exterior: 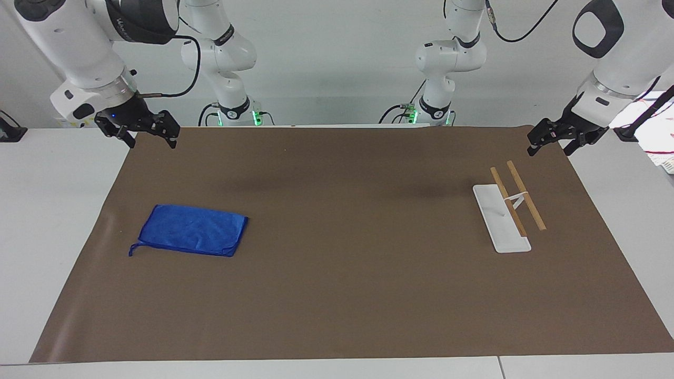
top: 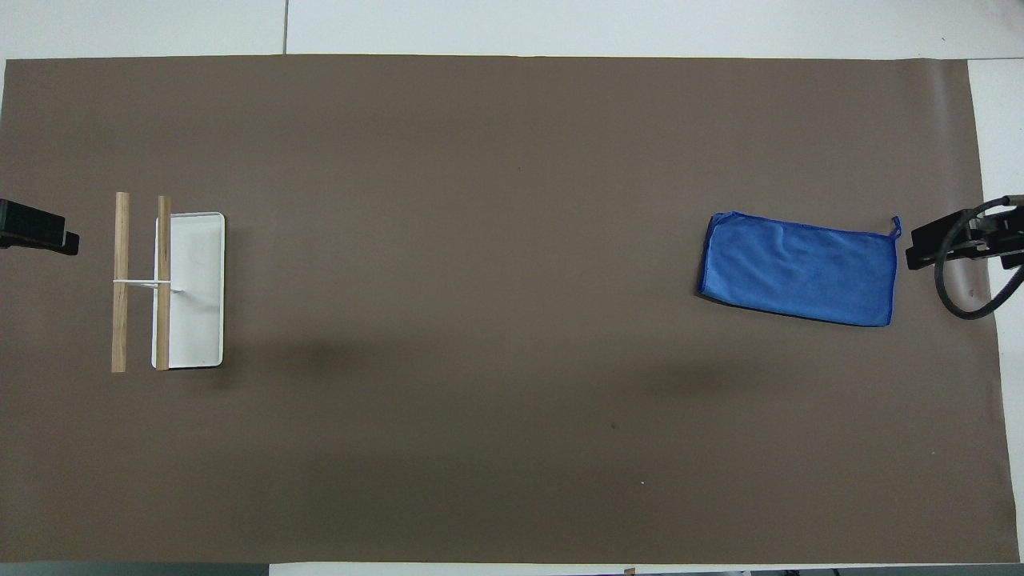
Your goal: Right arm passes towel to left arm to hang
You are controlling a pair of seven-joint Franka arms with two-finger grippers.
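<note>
Nothing of the task looks done yet. The bright blue folded microfibre towel (exterior: 192, 230) lies flat on the table (exterior: 337, 316) toward the right arm's end. The right claw (exterior: 149, 133) hangs spread by the middle of that end's edge; the left claw (exterior: 549, 143), likewise spread, waits by the middle of the other end, near the white-based wooden-bar rack (exterior: 509, 210).

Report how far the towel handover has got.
Nothing looks done yet. The towel lies folded flat on the brown mat toward the right arm's end, untouched. The right gripper hangs open over the mat's edge, holding nothing. The left gripper waits open above the rack, whose bars are bare. Pickup, handover and hanging all remain.
</note>
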